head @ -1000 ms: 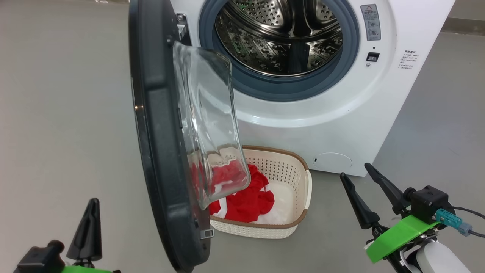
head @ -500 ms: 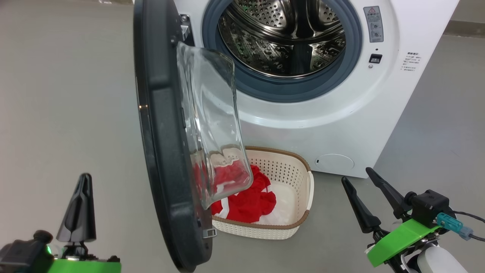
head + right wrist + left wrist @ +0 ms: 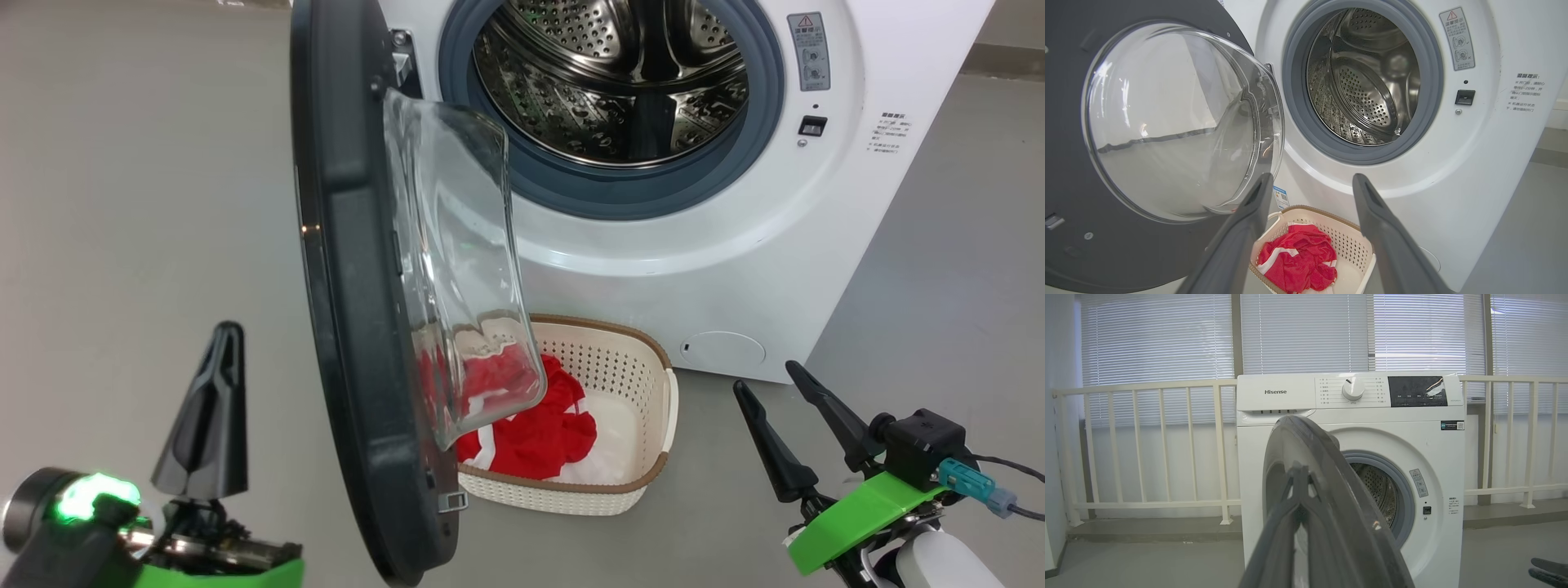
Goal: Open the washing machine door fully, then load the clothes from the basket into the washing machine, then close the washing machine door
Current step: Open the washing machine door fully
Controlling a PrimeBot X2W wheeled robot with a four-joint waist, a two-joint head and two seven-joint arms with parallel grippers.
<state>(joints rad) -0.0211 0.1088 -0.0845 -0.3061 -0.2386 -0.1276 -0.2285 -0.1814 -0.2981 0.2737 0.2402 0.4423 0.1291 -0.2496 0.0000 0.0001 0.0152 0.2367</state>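
The washing machine stands with its steel drum exposed. Its door hangs about half open, edge-on to me, the glass bowl facing the drum. Below the opening, the basket sits on the floor holding the red clothes, partly behind the glass. My left gripper is shut and empty, left of the door's outer face; in the left wrist view my left gripper points at the door edge. My right gripper is open and empty, right of the basket; in the right wrist view my right gripper frames the basket and clothes.
Grey floor lies open left of the door and to the right of the machine. A white railing and window blinds stand behind the machine. A round filter cap sits low on the machine's front.
My left gripper has risen and come rightwards, nearer the door's outer face, still shut. The right gripper, the door and the basket have held their places; the camera shifted slightly.
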